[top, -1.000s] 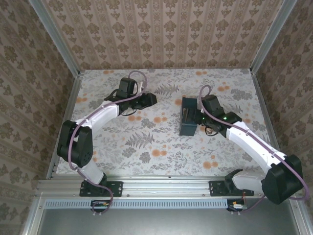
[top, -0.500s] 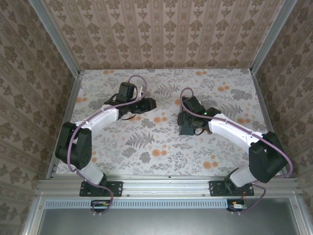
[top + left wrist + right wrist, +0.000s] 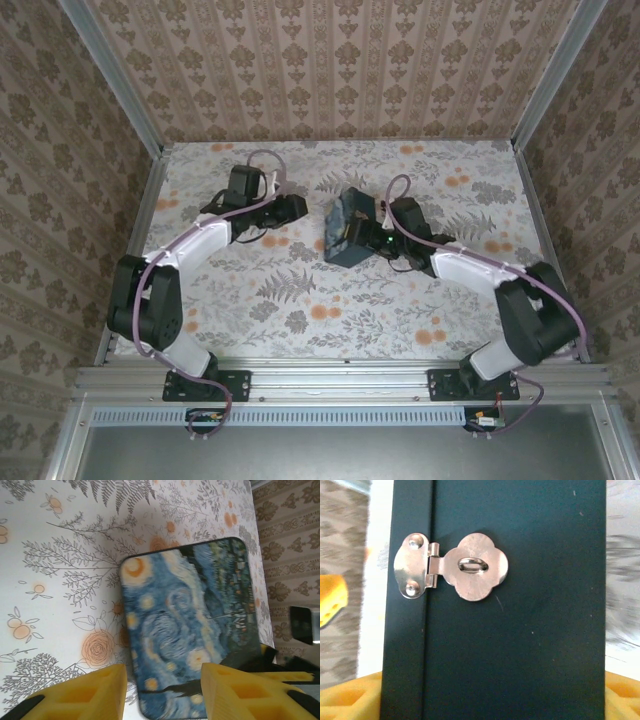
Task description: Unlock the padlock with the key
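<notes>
Dark blue box (image 3: 345, 225) sits tilted, clamped in the right gripper (image 3: 365, 243)

This looks like a robot test cell in a lab, dressed to look like a home. Bare aluminium posts (image 3: 113, 70) frame the walls (image 3: 330, 70), which carry brown patterned wallpaper. The table (image 3: 300, 320) has a flower-print cover. The left arm (image 3: 195, 240) and the right arm (image 3: 465, 268) are bolted to a metal rail (image 3: 340, 380), with a purple cable (image 3: 145, 290) along each.
</notes>
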